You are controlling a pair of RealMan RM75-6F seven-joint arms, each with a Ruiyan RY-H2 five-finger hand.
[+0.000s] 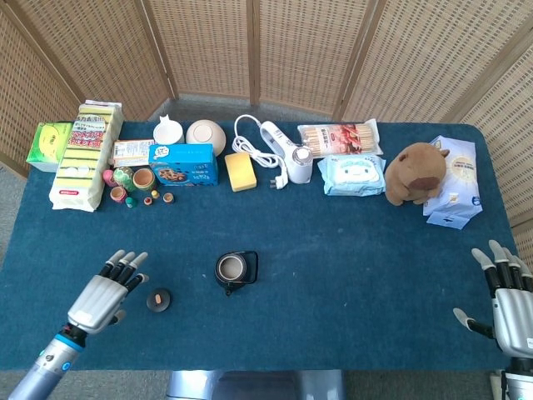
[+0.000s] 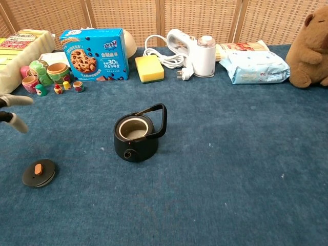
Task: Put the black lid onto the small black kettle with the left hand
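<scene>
In the chest view only the blurred fingertips of the left hand [image 2: 11,110] enter at the left edge, and the right hand is outside it altogether. In the head view the right hand [image 1: 510,300] is clipped by the lower right corner. The capybara plush [image 2: 310,48] runs off the chest view's right edge.

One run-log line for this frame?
phase: reach | left hand: open, beside black lid | kettle: uncovered | right hand: open, idle

Bare cloth between black lid [image 1: 158,299] and kettle [image 1: 234,271], clutter well behind
</scene>
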